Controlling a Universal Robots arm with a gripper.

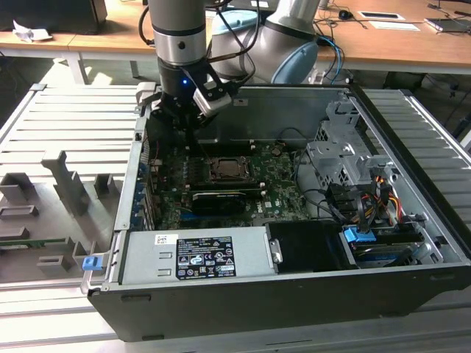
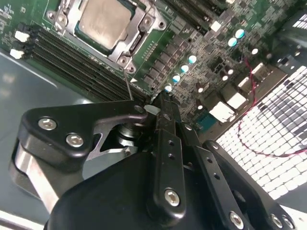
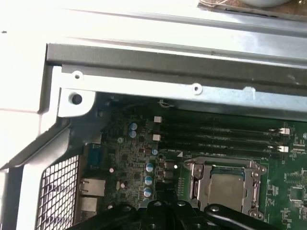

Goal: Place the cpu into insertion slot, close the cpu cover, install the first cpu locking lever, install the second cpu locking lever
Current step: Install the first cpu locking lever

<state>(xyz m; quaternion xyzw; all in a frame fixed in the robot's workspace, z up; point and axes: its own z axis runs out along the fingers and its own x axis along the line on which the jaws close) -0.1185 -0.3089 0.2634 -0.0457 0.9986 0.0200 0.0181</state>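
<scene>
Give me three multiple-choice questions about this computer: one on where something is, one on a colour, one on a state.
1. Where is the cpu?
A. on the table outside the case
B. in the slot
C. on the power supply

2. What colour is the board?
A. green
B. red
C. white

3. How is the cover?
A. standing up open
B. taken off and laid aside
C. lying flat around the cpu

Answers:
1. B: in both wrist views its silvery top sits inside the socket frame.
2. A: green shows between the parts.
3. C: the metal frame lies level around the chip's edges.
</scene>
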